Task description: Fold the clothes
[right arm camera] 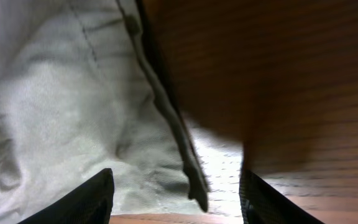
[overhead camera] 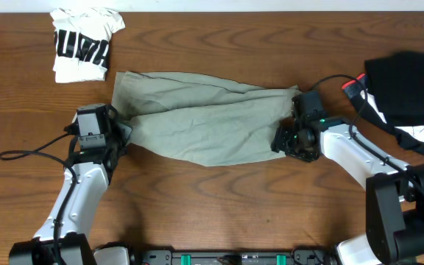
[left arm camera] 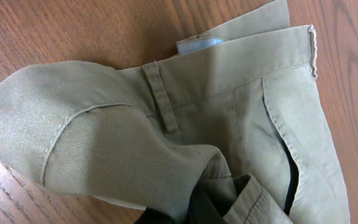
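Note:
The pale khaki shorts [overhead camera: 197,118] lie lengthways across the middle of the table. My left gripper [overhead camera: 118,136] is at their left end. In the left wrist view the waistband, a belt loop and a pocket of the shorts [left arm camera: 166,137] show. The cloth is bunched around my dark fingers [left arm camera: 207,210], which are pinched shut on it. My right gripper [overhead camera: 285,138] is at the right end of the shorts. In the right wrist view its fingers [right arm camera: 176,199] are wide apart, with a hem edge of the shorts [right arm camera: 61,112] lying between them.
A folded white printed tee [overhead camera: 81,44] lies at the back left. A black garment [overhead camera: 411,81] with white and red bits lies at the right edge. Bare wood [overhead camera: 219,206] runs along the front of the table.

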You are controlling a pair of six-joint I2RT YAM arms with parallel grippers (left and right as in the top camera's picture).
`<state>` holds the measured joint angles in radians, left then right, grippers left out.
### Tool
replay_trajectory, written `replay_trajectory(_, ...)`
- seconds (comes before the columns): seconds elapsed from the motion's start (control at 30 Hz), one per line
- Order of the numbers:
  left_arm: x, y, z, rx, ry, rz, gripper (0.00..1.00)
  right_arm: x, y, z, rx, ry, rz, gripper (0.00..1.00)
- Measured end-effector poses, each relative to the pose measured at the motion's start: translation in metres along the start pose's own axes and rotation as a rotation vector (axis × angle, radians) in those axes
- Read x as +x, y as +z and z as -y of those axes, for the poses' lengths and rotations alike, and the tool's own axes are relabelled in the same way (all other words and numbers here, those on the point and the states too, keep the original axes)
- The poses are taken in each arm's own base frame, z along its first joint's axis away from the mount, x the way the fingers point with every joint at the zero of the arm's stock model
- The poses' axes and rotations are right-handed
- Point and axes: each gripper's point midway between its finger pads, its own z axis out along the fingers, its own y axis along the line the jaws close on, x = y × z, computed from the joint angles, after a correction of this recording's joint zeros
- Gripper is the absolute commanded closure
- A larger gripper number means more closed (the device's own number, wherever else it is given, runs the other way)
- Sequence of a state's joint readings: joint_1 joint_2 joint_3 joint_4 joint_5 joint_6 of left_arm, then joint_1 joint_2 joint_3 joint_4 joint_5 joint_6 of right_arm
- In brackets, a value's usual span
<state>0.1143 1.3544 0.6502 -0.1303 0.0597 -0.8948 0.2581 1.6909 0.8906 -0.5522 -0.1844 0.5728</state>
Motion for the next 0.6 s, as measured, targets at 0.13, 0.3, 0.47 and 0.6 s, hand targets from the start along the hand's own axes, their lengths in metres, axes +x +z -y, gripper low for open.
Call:
replay_trajectory(0.13, 0.0005, 0.0, -0.0007, -0.003, 0.0, -0.002, 0.94, 0.0028, 0.0021, -0.0017, 0.014, -0.001, -0.001, 0.36)
replay_trajectory(0.3, 0.0027, 0.0, -0.0039, -0.016, 0.0, -0.011, 0.94, 0.0034, 0.0036, -0.0015, 0.028, -0.002, 0.003, 0.41)
replay_trajectory(0.47, 0.0027, 0.0, -0.0039, -0.016, 0.0, -0.011, 0.94, 0.0017, 0.0047, 0.0006, 0.043, 0.005, 0.006, 0.56)
replay_trajectory(0.6, 0.0028, 0.0, -0.004, -0.016, 0.0, -0.012, 0.94, 0.0014, 0.0059, 0.002, 0.05, 0.018, 0.006, 0.71)
